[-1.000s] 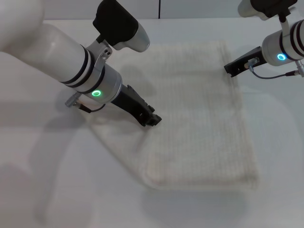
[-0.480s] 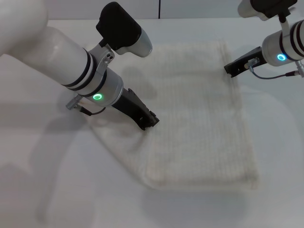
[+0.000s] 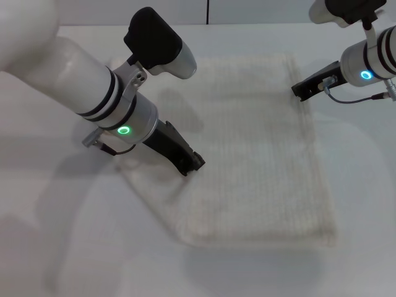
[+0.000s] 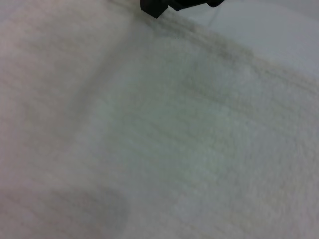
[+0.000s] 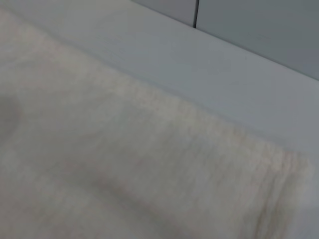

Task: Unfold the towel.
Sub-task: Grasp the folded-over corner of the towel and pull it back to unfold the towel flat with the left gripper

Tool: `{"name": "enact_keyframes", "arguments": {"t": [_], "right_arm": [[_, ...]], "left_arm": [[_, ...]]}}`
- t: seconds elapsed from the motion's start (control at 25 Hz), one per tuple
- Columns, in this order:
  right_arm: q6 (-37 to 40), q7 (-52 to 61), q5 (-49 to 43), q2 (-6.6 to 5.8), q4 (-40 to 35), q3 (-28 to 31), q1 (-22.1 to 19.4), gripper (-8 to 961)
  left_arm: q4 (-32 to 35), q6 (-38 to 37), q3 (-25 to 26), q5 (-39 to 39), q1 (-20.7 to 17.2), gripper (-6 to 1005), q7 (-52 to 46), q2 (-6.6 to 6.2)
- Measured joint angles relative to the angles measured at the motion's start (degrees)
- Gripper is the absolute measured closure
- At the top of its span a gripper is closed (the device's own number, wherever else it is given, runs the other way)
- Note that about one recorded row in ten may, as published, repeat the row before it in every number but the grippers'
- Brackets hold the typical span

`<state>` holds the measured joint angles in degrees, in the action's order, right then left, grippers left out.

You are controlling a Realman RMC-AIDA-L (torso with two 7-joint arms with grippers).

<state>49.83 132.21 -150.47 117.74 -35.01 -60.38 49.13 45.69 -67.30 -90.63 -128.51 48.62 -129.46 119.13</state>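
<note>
Directly under left gripper [image 3: 192,164]: towel [image 3: 260,161]

Right wrist camera: towel edge against the tabletop.

I see the cream towel [image 5: 114,164] filling most of my view, its thick edge running diagonally to a rounded corner, lying on the pale tabletop [image 5: 199,59]; a grey wall [image 5: 259,30] with a dark vertical seam stands behind.

— Towel [image 3: 260,154]? 
— Cloth, matt, cream, fine ribbed weave, thick fuzzy hems. 
— Table [image 3: 55,247]? 
— Smooth, white, faint sheen. 
— Grippers? 
— Left gripper [image 3: 190,163], right gripper [image 3: 299,90] looked matt black plastic — arm shells glossy white.
</note>
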Motion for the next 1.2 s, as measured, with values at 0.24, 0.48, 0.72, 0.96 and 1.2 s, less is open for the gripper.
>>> {"name": "enact_keyframes", "arguments": {"t": [0.24,0.48,0.72,0.96,1.2], "right_arm": [[0.0,0.0,0.0,0.03,0.0,0.0,0.0,953],[0.0,0.0,0.0,0.13,0.2,-0.2,0.0,953],[0.0,0.0,0.0,0.29,0.3,-0.2,-0.1,953],[0.0,0.0,0.0,0.30,0.3,-0.1,-0.2,953],[0.0,0.0,0.0,0.30,0.3,0.1,-0.2,953]], "left_arm": [[3.1,-1.6,0.3,0.1,-1.9,966,-0.1,-0.38],[4.4,-3.1,0.4,-0.2,-2.7,966,-0.6,-0.52],[6.7,-4.3,0.9,-0.3,-4.2,965,-0.6,-0.72],[10.4,-7.1,4.1,-0.4,-6.7,965,-0.2,-1.00],[14.3,-11.8,8.5,-3.3,-10.0,964,1.1,-1.19]]}}
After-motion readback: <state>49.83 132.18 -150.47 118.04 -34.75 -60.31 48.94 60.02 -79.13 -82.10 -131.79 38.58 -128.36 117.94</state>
